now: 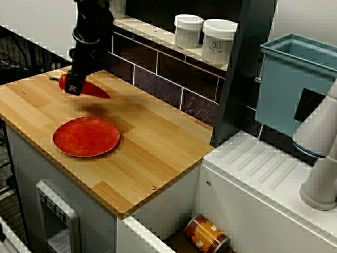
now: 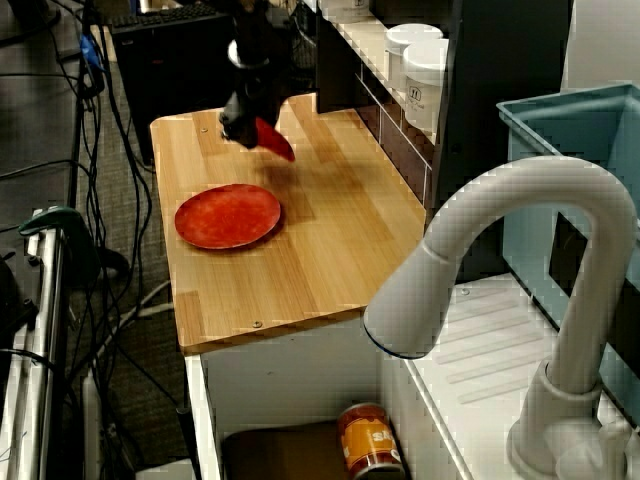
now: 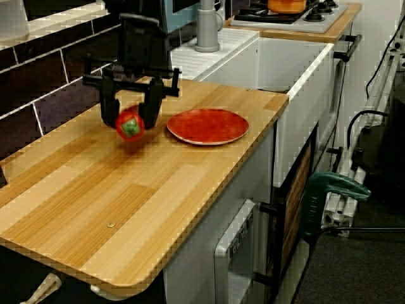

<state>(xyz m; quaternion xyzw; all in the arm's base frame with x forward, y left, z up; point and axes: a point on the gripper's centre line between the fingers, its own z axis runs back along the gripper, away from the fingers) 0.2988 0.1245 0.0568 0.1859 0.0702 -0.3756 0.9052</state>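
Where the claw [image 3: 130, 117] closes, it grips a red pepper [image 3: 130, 126] at its thick stem end and holds it just above the wooden counter [image 3: 126, 196], with the pointed tip jutting out sideways. The pepper is probably light, with a waxy skin that could slip and flesh that gives under a hard squeeze, so the broad shoulder looks the surest hold. A red plate [image 3: 207, 125] lies nearby, apart from the pepper.

There was one red pepper [image 1: 96, 90], one red plate [image 1: 86, 136], two white jars [image 1: 188, 30], one orange can [image 1: 206, 234], one white faucet [image 2: 520, 260], one blue bin [image 1: 284, 87] and one wooden surface [image 1: 158, 153].
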